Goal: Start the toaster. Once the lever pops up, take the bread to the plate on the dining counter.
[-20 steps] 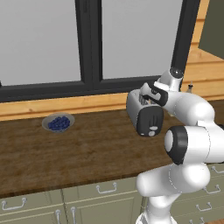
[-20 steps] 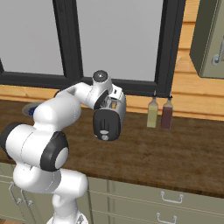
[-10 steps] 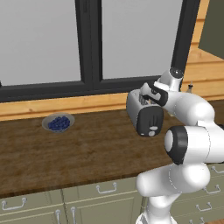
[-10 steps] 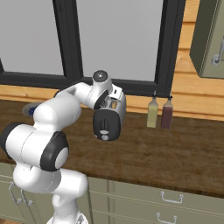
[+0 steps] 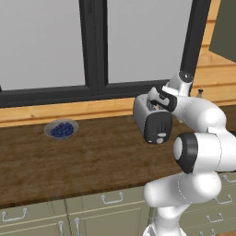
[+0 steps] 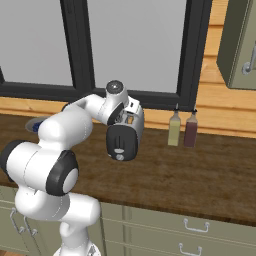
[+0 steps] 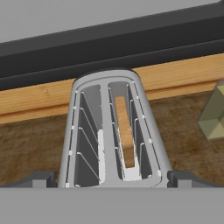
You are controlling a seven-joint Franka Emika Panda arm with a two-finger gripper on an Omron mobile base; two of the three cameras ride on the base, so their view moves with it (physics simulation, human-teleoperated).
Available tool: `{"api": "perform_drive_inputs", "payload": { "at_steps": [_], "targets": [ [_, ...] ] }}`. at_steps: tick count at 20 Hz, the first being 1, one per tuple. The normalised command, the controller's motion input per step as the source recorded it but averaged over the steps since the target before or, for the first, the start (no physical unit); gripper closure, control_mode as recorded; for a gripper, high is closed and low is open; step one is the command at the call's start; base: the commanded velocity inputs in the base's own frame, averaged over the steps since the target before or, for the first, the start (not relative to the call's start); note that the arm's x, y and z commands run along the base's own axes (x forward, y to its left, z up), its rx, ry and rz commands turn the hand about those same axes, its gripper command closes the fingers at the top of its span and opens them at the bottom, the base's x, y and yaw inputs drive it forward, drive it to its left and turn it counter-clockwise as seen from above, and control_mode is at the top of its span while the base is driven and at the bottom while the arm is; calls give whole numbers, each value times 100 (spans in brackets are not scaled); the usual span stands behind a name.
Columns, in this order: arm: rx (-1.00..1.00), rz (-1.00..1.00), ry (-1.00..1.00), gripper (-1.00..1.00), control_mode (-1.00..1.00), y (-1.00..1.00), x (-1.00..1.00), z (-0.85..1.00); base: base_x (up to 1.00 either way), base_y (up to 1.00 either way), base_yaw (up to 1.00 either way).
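The silver-grey toaster [image 5: 152, 120] stands on the wood counter below the window, its dark knob panel facing me [image 6: 121, 141]. In the hand view I look down on the toaster [image 7: 111, 131] and its two slots. The tan bread [image 7: 124, 131] sits upright in the right-hand slot, and the left slot has nothing in it. My gripper [image 5: 156, 100] [image 6: 125, 116] [image 7: 113, 179] hovers just above the toaster's near end. It is open wide, with one fingertip on each side of the body and nothing held. The plate and the dining counter are out of view.
A grey bowl of blueberries [image 5: 61, 129] lies on the wood counter [image 5: 92, 161] to the toaster's left. Two bottles, one olive [image 6: 174, 129] and one dark red [image 6: 190, 129], stand to its right by the wall. A wall cabinet [image 6: 240, 45] hangs at the upper right.
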Motion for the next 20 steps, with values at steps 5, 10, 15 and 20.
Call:
{"api": "perform_drive_inputs", "payload": {
  "at_steps": [5,10,15,20],
  "targets": [
    [0,0,0,-100,-100,0,0,0,0,0,0],
    [0,0,0,-100,-100,0,0,0,0,0,0],
    [0,0,0,-100,-100,0,0,0,0,0,0],
    [0,0,0,-100,-100,0,0,0,0,0,0]
  ]
}}
